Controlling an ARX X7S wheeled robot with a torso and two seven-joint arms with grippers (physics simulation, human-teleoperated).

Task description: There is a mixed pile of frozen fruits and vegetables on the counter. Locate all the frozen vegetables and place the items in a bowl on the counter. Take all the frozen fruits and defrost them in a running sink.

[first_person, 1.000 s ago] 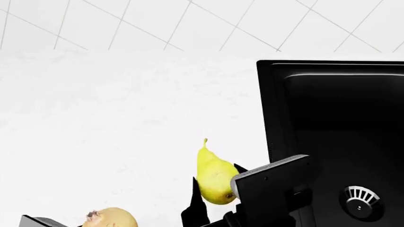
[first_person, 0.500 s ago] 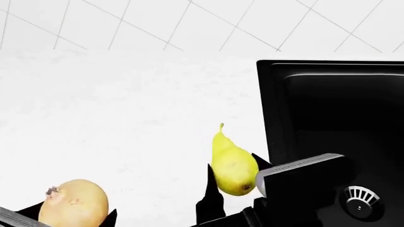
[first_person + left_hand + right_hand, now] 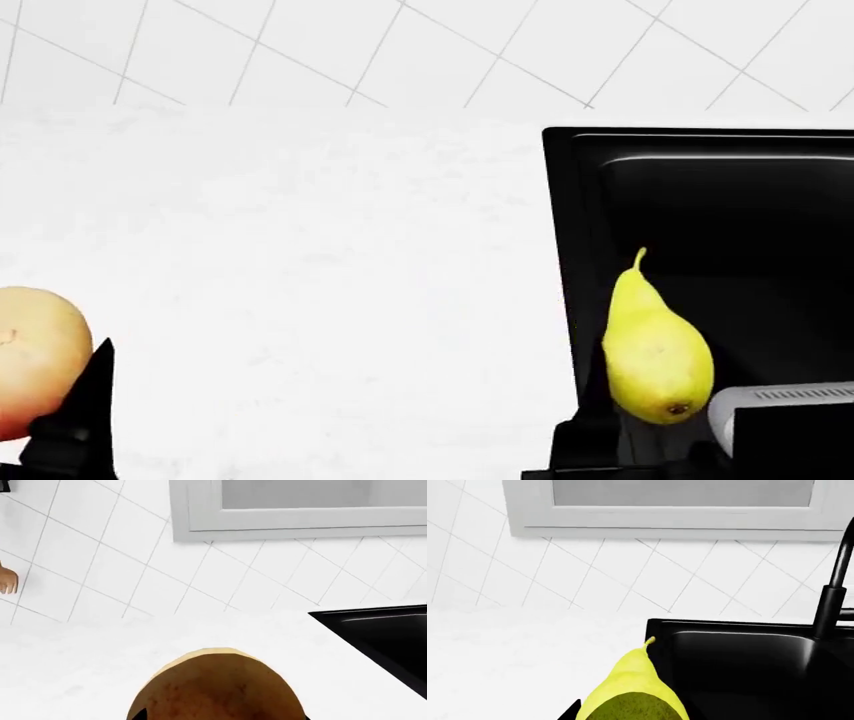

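Since 1 s ago: pear [image 3: 655, 352] carried off counter [image 3: 294, 250] to over near edge of sink [image 3: 747, 220], pinched in right gripper [image 3: 627, 425]. Left gripper [image 3: 54, 420] shifted away from sink w/ yellow-tan item [image 3: 38, 350], apparently clamped, jaws mostly out of view. Prob. next: release pear into basin, faucet [image 3: 830, 600] not yet running.

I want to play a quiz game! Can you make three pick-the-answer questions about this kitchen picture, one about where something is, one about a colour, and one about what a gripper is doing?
1. Where is the yellow-green pear?
A. Over the glossy black sink
B. In a bowl
C. On the floor

2. What colour is the sink?
A. Silver
B. Black
C. White

3. What is the right gripper doing?
A. Hanging empty
B. Pressing the faucet
C. Holding the pear

Answers: 1 A, the pear shows against the basin; 2 B, the basin is glossy black; 3 C, dark fingers flank the pear.
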